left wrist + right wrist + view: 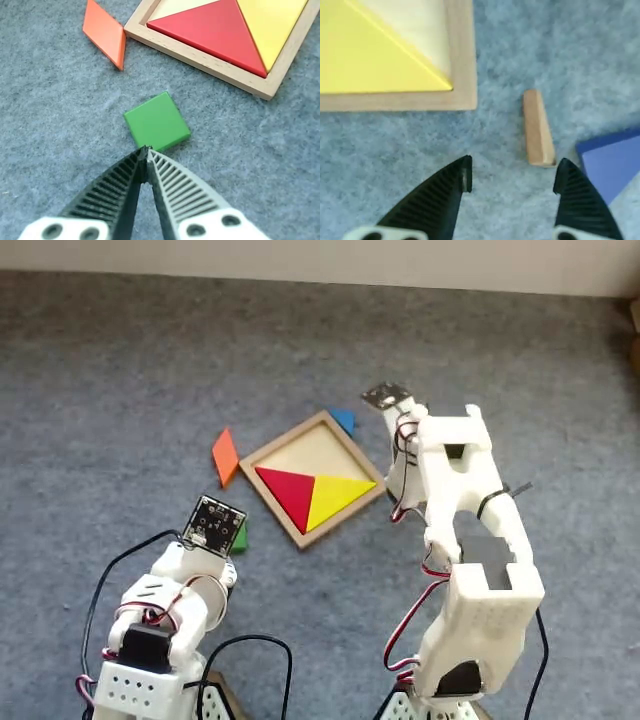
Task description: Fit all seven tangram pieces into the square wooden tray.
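The square wooden tray (262, 455) lies mid-table with a red triangle (288, 492) and a yellow triangle (338, 498) in its near half. An orange parallelogram (226, 455) lies just off its left side. A green square (157, 121) lies on the carpet near the tray's rim (200, 59). My left gripper (146, 152) is shut, its tips at the square's near edge. Over the carpet by the tray's corner (462, 75), my right gripper (514, 175) is open. A narrow tan wooden piece (537, 127) lies just ahead between its fingers, and a blue piece (612, 160) is beside it.
Grey carpet covers the table. The blue piece (344, 421) sits against the tray's far corner. The right arm's white body (470, 530) stretches along the tray's right side, and cables hang by both arm bases.
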